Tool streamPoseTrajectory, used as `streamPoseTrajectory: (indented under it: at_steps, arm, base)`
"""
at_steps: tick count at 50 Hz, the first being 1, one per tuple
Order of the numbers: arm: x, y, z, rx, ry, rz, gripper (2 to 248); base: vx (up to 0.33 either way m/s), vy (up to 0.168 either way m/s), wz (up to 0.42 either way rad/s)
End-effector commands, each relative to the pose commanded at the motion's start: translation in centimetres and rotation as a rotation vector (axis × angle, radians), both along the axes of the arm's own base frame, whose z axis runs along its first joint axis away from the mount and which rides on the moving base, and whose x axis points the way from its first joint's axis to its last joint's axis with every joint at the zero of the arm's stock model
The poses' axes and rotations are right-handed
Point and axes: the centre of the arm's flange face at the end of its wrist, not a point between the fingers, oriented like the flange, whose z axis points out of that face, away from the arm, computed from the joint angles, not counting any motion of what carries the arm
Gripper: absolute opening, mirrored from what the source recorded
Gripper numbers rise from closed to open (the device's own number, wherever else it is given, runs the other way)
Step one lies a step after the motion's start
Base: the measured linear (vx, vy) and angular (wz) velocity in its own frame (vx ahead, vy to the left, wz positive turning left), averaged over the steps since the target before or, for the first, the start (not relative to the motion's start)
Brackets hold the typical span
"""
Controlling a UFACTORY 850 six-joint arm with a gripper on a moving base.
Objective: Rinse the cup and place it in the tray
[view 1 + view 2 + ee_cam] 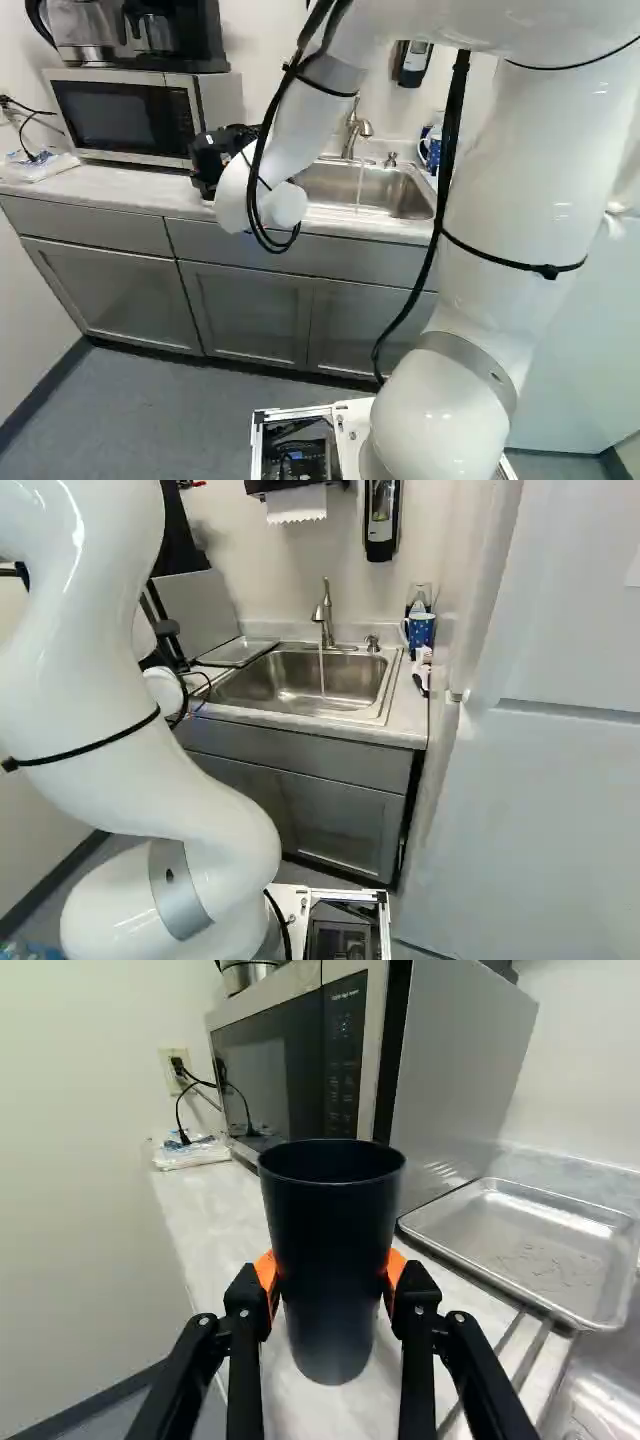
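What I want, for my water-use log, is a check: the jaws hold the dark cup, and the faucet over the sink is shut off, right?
Not quite: the faucet is running. The right base view shows a thin stream of water falling into the sink. The jaws do hold the dark cup.
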Motion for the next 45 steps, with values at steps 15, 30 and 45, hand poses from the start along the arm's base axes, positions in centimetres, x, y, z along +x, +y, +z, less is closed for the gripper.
streamPoseTrajectory:
  at_steps: [15, 30, 45]
  arm:
    - [-0.3, -1.5, 1.4, 0.016, -0.023, -0.021, 122]
    - [-0.8, -3.9, 3.0, 0.034, -0.050, -0.059, 122]
    - [-1.1, -6.3, 3.9, 0.044, -0.068, -0.101, 122]
  base:
    - [0.000, 0.000, 0.000]
    - [0.000, 0.000, 0.000]
    - [0.000, 0.000, 0.000]
